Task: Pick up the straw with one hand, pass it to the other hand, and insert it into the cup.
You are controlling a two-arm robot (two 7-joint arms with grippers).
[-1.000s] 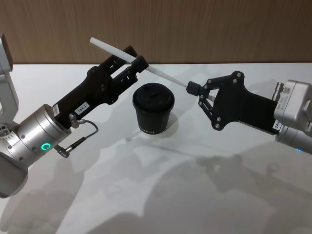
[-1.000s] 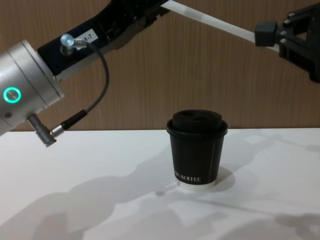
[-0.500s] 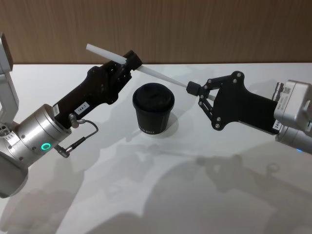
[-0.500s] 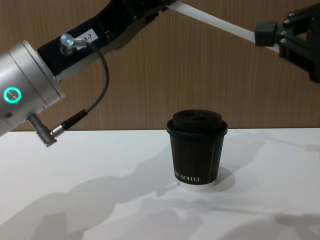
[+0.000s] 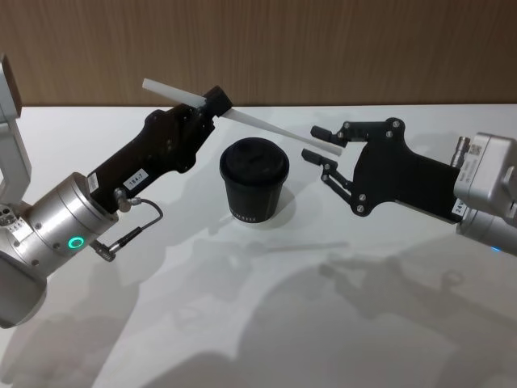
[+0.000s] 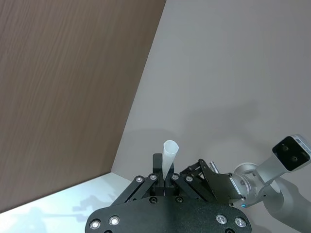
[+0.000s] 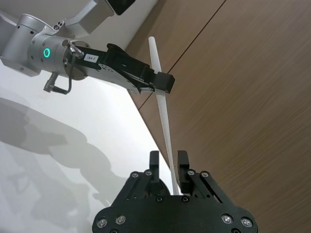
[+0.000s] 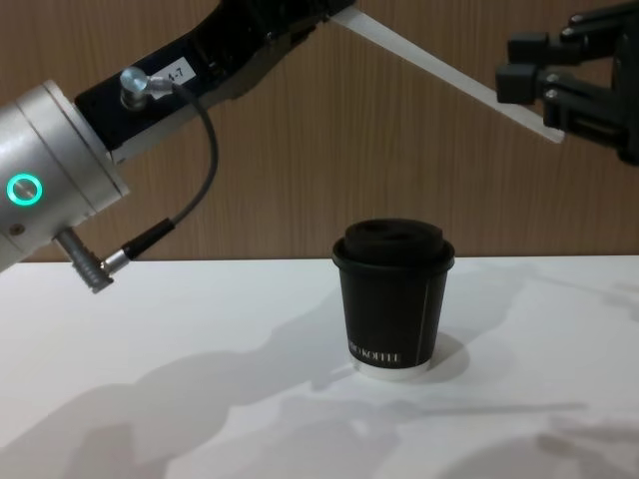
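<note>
The white straw (image 5: pixel 258 123) hangs slanted in the air above the black lidded cup (image 5: pixel 254 182), which stands on the table. My left gripper (image 5: pixel 212 105), the long one with the white label, is shut on the straw near its far end. My right gripper (image 5: pixel 321 144) is open, its two fingers either side of the straw's other end without pinching it. In the chest view the straw (image 8: pixel 439 72) runs from the left gripper (image 8: pixel 300 15) down to the right gripper (image 8: pixel 521 68), high above the cup (image 8: pixel 392 299). The right wrist view shows the straw (image 7: pixel 163 111) between spread fingers (image 7: pixel 154 162).
The white table (image 5: pixel 242 323) spreads around the cup. A wooden wall (image 5: pixel 323 48) closes the far side. A thin dark cable (image 5: pixel 133 222) loops off my left wrist.
My left gripper closed on the straw, then my right gripper opened and let go of its end. The straw's right end has dropped slightly. The cup has not moved.
</note>
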